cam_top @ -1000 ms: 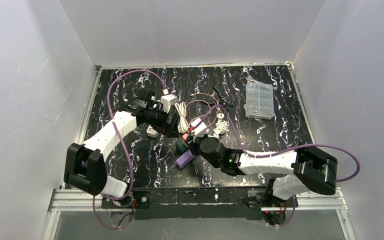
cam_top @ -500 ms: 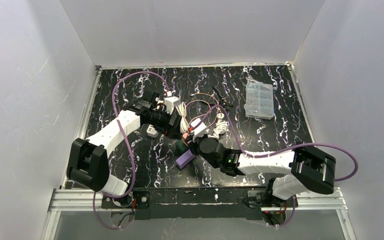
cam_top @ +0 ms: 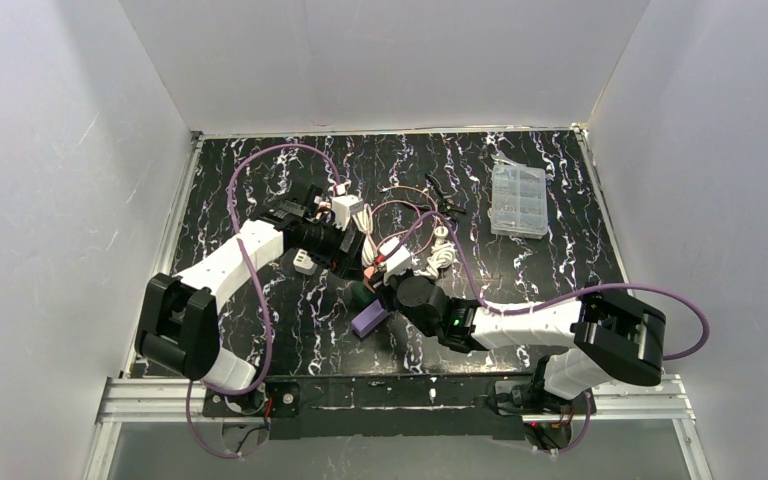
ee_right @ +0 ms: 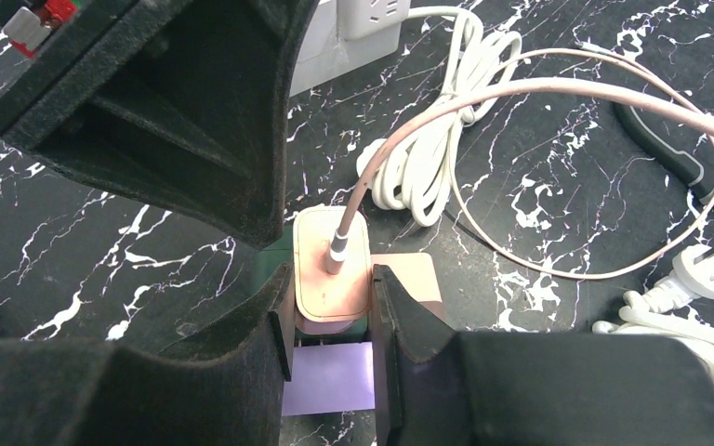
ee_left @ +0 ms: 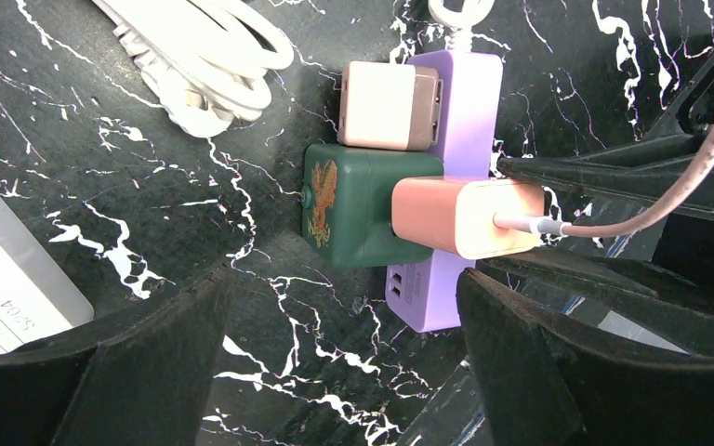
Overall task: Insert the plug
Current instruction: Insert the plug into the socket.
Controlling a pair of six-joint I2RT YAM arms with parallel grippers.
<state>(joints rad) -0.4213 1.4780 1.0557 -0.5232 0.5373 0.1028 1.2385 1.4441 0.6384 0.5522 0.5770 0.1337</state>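
Observation:
A purple power strip (ee_left: 456,139) lies on the black marble table, also seen from above (cam_top: 369,320). A beige plug (ee_left: 386,105) and a green adapter (ee_left: 353,209) sit on it. My right gripper (ee_right: 332,297) is shut on a pink charger plug (ee_right: 332,265) with a pink cable (ee_right: 521,88), holding it right over the strip's face (ee_right: 330,376); a thin dark gap shows between them. My left gripper (ee_left: 344,372) is open and empty, hovering behind and to the left of the strip, its fingers (ee_left: 130,372) wide apart.
A white power strip (cam_top: 345,208), a white coiled cord (ee_right: 428,177) and a small white adapter (cam_top: 304,262) lie close behind. Black pliers (ee_right: 679,153) and a white plug (ee_right: 697,279) lie to the right. A clear plastic box (cam_top: 518,200) stands at the back right.
My left arm has shifted slightly right, bringing its open gripper a little closer to the purple strip beside the right gripper. The right gripper has kept its hold on the pink charger, barely moving.

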